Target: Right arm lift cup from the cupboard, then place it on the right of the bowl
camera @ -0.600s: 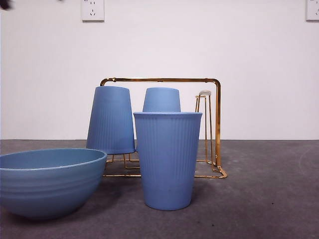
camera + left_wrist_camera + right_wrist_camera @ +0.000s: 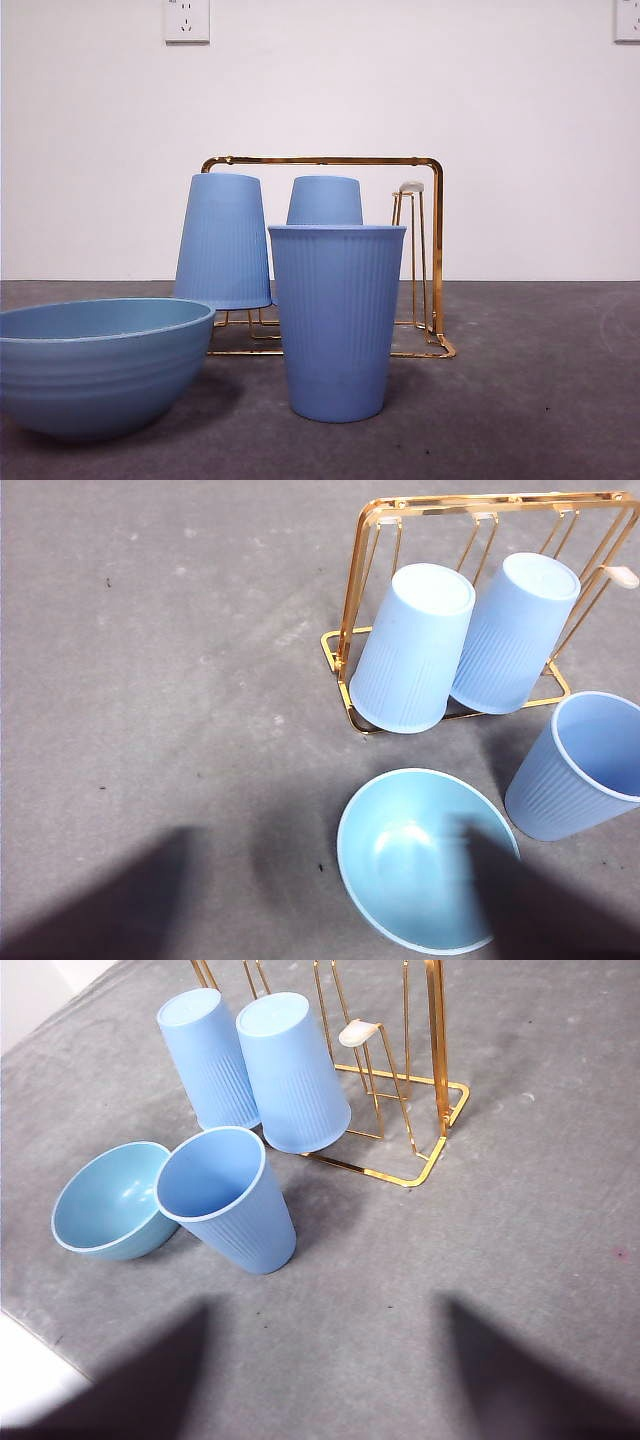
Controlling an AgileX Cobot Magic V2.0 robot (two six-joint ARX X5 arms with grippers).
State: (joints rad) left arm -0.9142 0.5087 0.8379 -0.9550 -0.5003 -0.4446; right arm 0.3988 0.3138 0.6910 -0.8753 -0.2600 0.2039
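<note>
A tall ribbed blue cup (image 2: 336,320) stands upright on the table, just right of the wide blue bowl (image 2: 95,365). It also shows in the right wrist view (image 2: 228,1200) and the left wrist view (image 2: 580,770). The gold wire cupboard (image 2: 436,250) stands behind it, with two more blue cups upside down on its pegs (image 2: 222,240) (image 2: 324,200). My right gripper (image 2: 325,1360) is open and empty, raised well back from the upright cup. My left gripper (image 2: 320,900) is open and empty, high above the bowl (image 2: 420,860). Neither gripper shows in the front view.
One bare peg with a white tip (image 2: 410,187) stands at the cupboard's right end. Grey table (image 2: 540,400) stretches to the right of the cup. A white wall with sockets (image 2: 186,20) is behind.
The black arm tip at the front view's top left corner has gone out of view. The cups, bowl and cupboard have not moved.
</note>
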